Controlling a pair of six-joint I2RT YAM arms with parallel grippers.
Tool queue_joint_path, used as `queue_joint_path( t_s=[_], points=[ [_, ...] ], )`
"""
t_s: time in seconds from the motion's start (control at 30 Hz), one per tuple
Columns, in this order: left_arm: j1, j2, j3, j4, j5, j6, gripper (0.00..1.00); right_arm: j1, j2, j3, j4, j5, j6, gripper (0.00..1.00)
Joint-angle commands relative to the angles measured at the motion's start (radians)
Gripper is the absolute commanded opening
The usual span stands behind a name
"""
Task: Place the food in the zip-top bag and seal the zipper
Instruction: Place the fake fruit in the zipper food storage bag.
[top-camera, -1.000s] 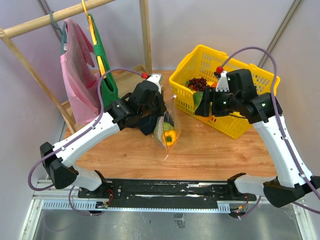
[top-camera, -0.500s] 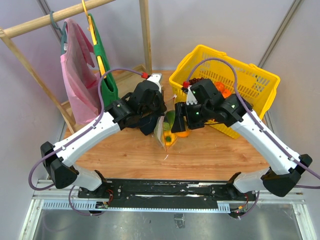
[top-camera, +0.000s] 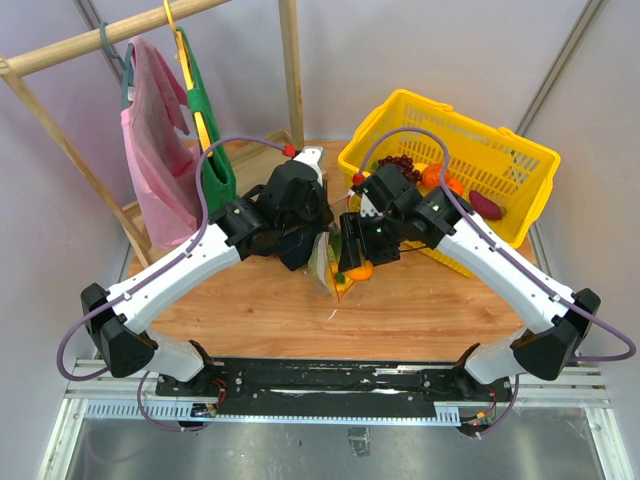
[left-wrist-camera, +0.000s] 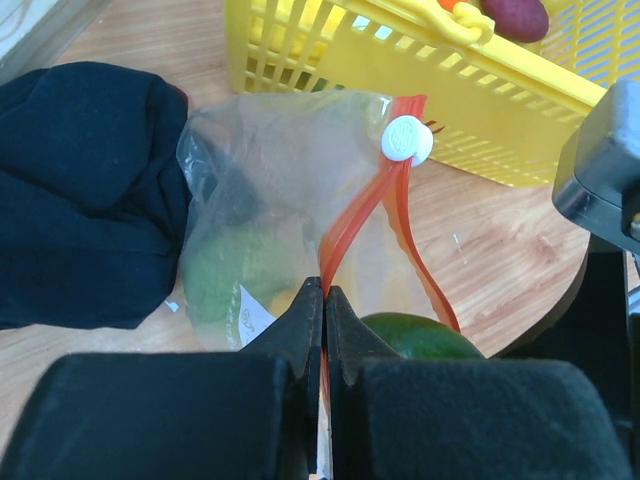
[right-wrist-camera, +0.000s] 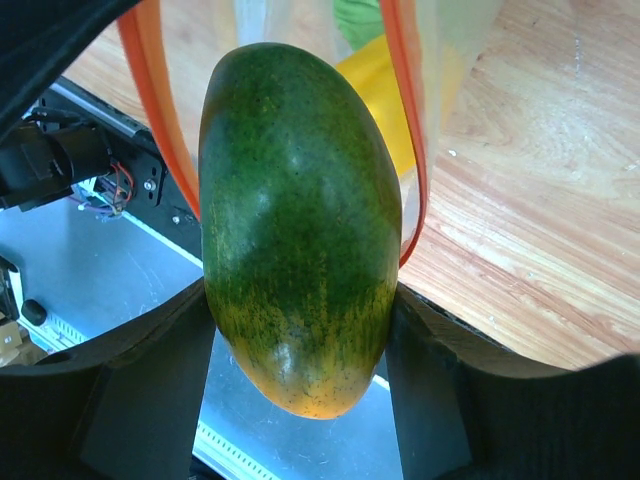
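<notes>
Bright, even light from overhead, with only soft shadows on the wooden table. The clear bag carries a mild sheen. In the left wrist view the near fingers at 6 o'clock blur out; the green fruit in the right wrist view is sharp, palely highlighted.

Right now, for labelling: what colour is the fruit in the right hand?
The fruit is dark green, yellow-orange tipped; right wrist view.

Robot lab booth: plain walls, metal rail
</notes>
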Motion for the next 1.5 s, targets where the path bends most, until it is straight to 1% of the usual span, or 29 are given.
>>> queue_joint_path(
  t_s=[0.0,0.1,0.2,0.5,0.7,0.97,1.13,1.27,1.47],
  points=[
    [0.000,-0.036,-0.005,0.049,0.010,-0.003,0.00,-0.029,0.001,-0.002,0.014,0.061,0.027,0.39],
    [-0.003,-0.039,-0.012,0.051,0.029,0.002,0.00,-0.041,0.007,-0.004,0.052,0.048,0.035,0.40],
    [-0.009,-0.038,-0.019,0.052,0.036,0.004,0.00,-0.046,0.027,0.007,0.077,0.032,0.037,0.43],
    [-0.020,-0.040,-0.034,0.056,0.044,-0.002,0.00,-0.085,0.068,-0.006,0.151,0.019,0.050,0.47],
    [-0.020,-0.037,-0.047,0.050,0.024,-0.010,0.00,-0.096,0.108,-0.014,0.195,-0.001,0.035,0.54],
    [-0.017,-0.025,-0.067,0.022,-0.030,-0.053,0.00,-0.096,0.150,-0.020,0.229,-0.013,0.017,0.71],
    [-0.007,-0.021,-0.081,0.019,-0.032,-0.069,0.00,-0.095,0.127,-0.014,0.230,-0.006,0.002,0.82],
    [0.001,-0.020,-0.089,0.022,-0.031,-0.079,0.00,-0.095,0.088,-0.016,0.234,-0.002,-0.015,0.86],
    [0.005,-0.023,-0.093,0.021,-0.031,-0.089,0.00,-0.096,0.039,-0.037,0.228,0.018,-0.015,0.87]
  ],
)
